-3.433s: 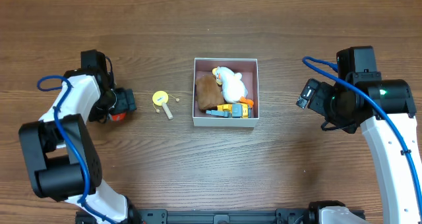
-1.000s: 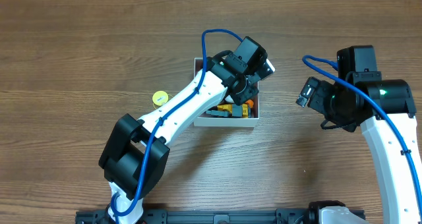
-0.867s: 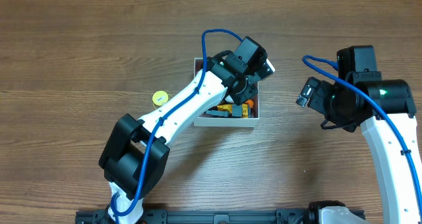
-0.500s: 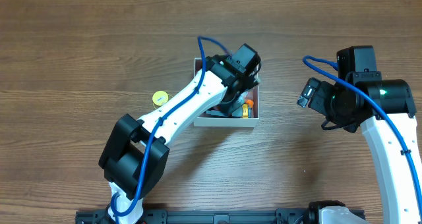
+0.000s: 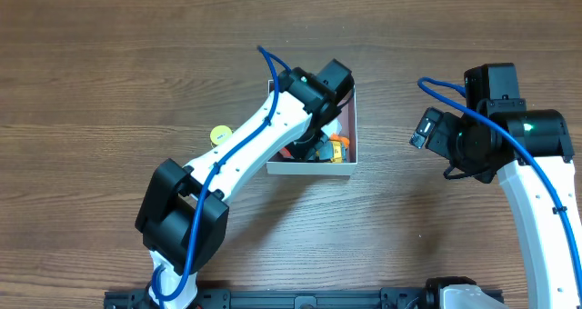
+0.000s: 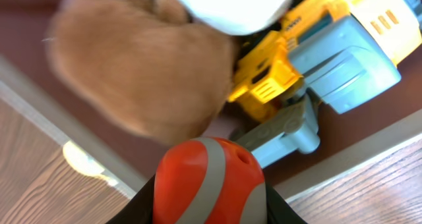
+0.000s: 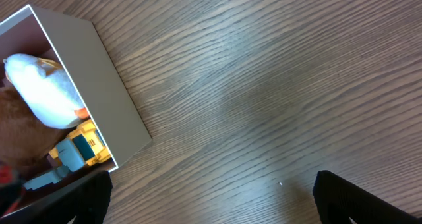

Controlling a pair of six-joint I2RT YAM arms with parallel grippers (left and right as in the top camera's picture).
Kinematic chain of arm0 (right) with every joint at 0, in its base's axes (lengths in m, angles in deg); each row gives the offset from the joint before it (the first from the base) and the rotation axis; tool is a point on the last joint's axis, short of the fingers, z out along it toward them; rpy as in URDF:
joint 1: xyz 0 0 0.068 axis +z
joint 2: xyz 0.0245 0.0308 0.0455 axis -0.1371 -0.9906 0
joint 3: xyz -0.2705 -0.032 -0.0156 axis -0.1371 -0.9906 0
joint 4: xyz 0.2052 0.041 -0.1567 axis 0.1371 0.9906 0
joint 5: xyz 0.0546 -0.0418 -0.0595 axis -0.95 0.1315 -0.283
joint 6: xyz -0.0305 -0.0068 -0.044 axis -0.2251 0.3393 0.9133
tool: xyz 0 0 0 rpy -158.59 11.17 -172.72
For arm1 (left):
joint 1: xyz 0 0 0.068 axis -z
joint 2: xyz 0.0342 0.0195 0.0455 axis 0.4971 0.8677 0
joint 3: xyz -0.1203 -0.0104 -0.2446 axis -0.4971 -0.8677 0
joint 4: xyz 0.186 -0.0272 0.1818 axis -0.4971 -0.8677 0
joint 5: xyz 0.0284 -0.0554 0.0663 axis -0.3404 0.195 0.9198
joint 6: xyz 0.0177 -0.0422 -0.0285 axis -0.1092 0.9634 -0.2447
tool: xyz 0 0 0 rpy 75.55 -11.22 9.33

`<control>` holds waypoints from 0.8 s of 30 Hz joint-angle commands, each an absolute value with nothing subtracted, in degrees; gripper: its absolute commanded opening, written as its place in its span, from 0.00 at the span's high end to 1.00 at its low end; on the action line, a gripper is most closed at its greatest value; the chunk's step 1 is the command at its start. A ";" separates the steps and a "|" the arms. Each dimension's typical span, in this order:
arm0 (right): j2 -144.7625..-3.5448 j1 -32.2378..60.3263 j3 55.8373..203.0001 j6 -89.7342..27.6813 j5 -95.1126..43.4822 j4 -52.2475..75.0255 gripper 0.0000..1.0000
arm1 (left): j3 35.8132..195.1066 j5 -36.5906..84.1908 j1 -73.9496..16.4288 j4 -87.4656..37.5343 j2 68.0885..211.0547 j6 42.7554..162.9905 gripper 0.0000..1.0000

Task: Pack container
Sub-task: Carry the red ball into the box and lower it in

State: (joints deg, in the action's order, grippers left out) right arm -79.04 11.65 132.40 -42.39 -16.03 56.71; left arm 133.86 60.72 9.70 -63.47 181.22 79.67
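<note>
The container (image 5: 353, 127) is a square white-walled box with a dusty pink inside, at the table's middle. It holds a brown plush (image 6: 132, 72), a white plush (image 6: 231, 6) and a yellow and blue-grey toy truck (image 6: 330, 46). My left gripper (image 6: 210, 201) reaches down into the box's front part and is shut on an orange toy with grey stripes (image 6: 211, 178). In the overhead view the left arm hides most of the box's inside. My right gripper (image 7: 217, 207) stands open over bare table to the right of the container (image 7: 99, 85), holding nothing.
A small round yellow toy (image 5: 219, 135) lies on the wooden table left of the box, partly behind the left arm. The right arm (image 5: 509, 136) stays at the table's right side.
The left arm has swung to the right and up to the box with the orange toy. The right arm has not moved.
</note>
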 commanded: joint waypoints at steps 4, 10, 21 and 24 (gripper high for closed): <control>-78.95 11.39 132.64 -42.22 -15.27 57.19 0.00 | 140.97 63.60 9.46 -67.18 180.63 83.26 0.57; -78.95 11.39 132.64 -42.22 -15.25 57.45 0.00 | 138.61 63.19 8.78 -68.78 180.67 85.07 0.55; -78.95 11.39 132.64 -42.22 -15.25 57.41 0.00 | 136.40 60.04 6.57 -66.68 180.70 84.85 0.36; -78.95 11.39 132.64 -42.22 -15.25 57.37 0.00 | 136.51 59.71 6.57 -66.11 180.67 84.81 0.32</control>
